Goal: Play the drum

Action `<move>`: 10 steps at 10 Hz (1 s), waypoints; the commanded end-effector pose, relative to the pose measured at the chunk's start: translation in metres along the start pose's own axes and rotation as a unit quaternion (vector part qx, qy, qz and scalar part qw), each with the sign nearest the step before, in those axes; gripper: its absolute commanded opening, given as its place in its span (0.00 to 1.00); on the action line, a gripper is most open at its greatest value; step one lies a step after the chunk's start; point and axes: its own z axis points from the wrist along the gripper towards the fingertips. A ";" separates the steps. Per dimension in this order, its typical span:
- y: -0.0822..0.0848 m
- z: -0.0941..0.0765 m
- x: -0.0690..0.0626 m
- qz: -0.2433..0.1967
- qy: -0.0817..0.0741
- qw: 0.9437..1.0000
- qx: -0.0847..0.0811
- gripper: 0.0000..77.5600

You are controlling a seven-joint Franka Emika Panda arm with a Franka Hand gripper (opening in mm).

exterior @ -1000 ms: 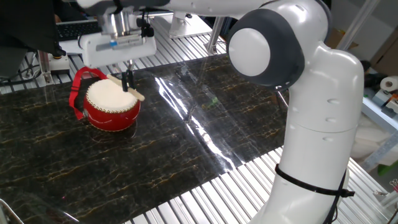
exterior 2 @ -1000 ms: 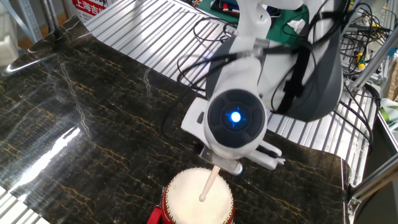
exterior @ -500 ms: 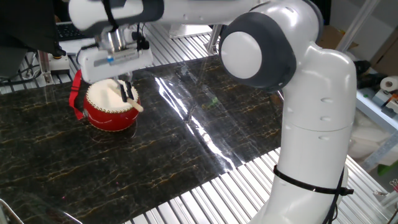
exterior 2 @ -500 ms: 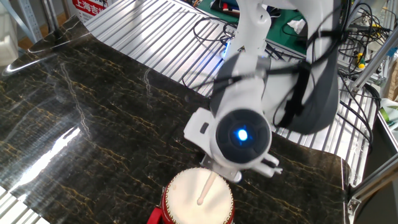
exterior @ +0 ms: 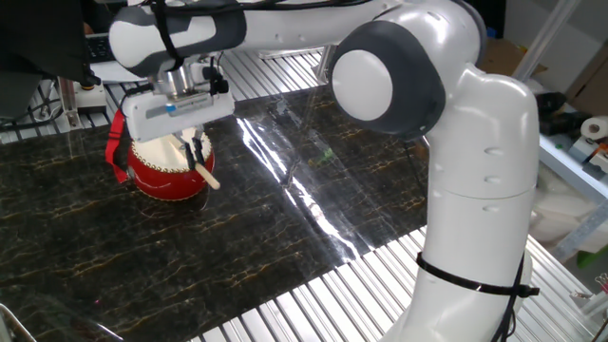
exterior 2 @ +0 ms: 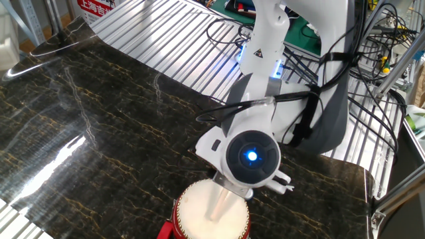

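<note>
The small red drum (exterior: 161, 171) with a cream-white skin head stands on the dark marbled table at the left; its red strap (exterior: 117, 142) loops up at its left side. In the other fixed view the drum (exterior 2: 211, 211) is at the bottom edge. My gripper (exterior: 194, 150) hangs over the drum's right part and is shut on a thin light wooden stick (exterior: 203, 169). The stick slants down across the skin and past the drum's right rim. In the other fixed view the stick (exterior 2: 219, 202) lies blurred over the skin under the gripper's body.
The dark marbled table top (exterior: 313, 199) lies on a ribbed metal bench (exterior: 313, 304). My white arm (exterior: 475, 190) stands at the right. Cables and gear (exterior 2: 372, 40) crowd the far side. A keyboard (exterior: 119, 43) sits behind the drum.
The gripper has lowered and shifted slightly towards the front over the drum, and the stick has tipped steeper, its lower end now past the drum's right rim.
</note>
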 end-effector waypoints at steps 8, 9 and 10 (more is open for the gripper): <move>0.007 -0.042 0.019 -0.001 -0.075 0.996 -0.046 0.01; 0.008 -0.045 0.016 -0.001 -0.076 0.996 -0.045 0.01; 0.008 -0.046 0.015 -0.002 -0.077 0.996 -0.045 0.01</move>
